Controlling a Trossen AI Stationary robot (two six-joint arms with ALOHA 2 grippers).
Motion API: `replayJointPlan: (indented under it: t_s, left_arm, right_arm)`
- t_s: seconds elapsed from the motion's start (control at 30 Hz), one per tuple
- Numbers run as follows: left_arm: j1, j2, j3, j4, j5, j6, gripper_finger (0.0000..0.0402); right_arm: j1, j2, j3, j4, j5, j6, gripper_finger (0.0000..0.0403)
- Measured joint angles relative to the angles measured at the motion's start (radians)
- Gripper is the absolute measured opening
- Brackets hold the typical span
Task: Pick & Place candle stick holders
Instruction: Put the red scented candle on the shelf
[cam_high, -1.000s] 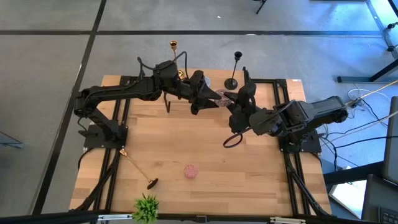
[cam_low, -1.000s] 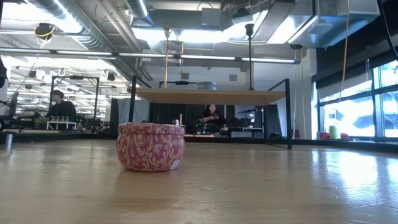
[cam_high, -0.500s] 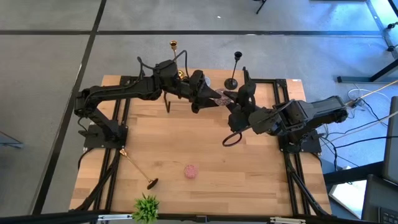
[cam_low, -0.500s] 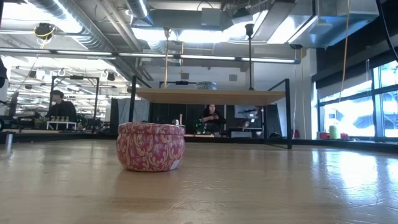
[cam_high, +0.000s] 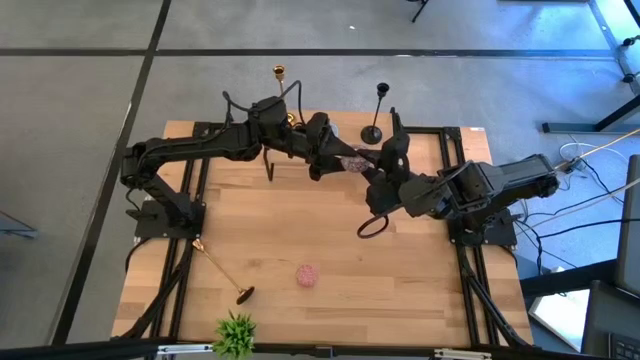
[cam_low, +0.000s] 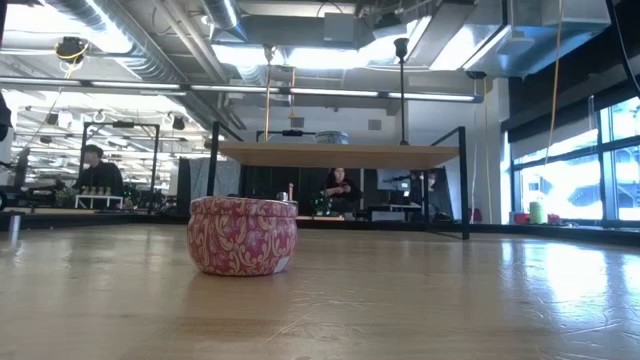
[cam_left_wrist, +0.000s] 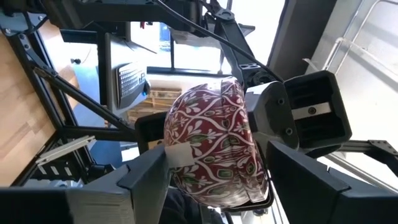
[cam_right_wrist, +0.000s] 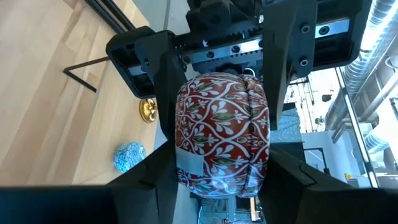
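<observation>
Observe that both arms meet above the far middle of the light wooden table. The right gripper is closed on a round red tin with a white leaf pattern, its fingers pressed against the tin's sides. The left gripper brackets the same tin from the opposite side. It is closing on the tin to take it over.

Compare with the previous second: both arms have stayed almost in place and the tin remains suspended between them. No candle stick holder has moved. Treat this as a handover of the tin, not as progress on the holders.

Locate the task items from the grippers:
- The black upright candle stick holder stands just beyond the right gripper.
- One shiny gold upright candle stick holder stands beyond the left gripper, behind its wrist.
- The second gold candle stick holder lies flat, well apart from both grippers, toward the near left corner.

Note a pink patterned tin on the table, near the lying holder.

Judge all three holders as not yet picked. Expect the lying one to need the most care.
</observation>
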Motion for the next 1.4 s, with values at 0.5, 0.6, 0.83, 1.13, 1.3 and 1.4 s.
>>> replayJointPlan:
  t_s: [0.5,0.6,0.83,1.13,1.3,1.4]
  left_arm:
    - [-0.013,0.000,-0.002,0.003,0.016,-0.024,0.0188]
    - [-0.013,0.000,-0.002,0.003,0.015,0.016,0.0185]
    - [-0.012,-0.002,-0.002,0.010,0.003,0.093,0.0170]
    - [0.014,-0.005,0.001,0.045,-0.060,0.170,0.0169]
    - [0.068,-0.006,0.002,0.030,-0.120,0.199,0.0169]
    - [0.114,-0.002,0.000,0.005,-0.132,0.216,0.0169]
  right_arm:
    - [0.000,0.000,0.000,-0.009,0.033,-0.020,0.0174]
    - [-0.006,0.000,0.000,0.000,0.028,0.024,0.0194]
    - [-0.030,-0.001,0.000,0.034,0.027,0.139,0.0270]
    - [-0.061,-0.001,0.007,0.026,0.118,0.517,0.0330]
    - [-0.083,-0.035,0.011,-0.009,0.080,0.778,0.0335]
    - [-0.102,-0.066,0.014,-0.089,-0.056,0.958,0.0336]
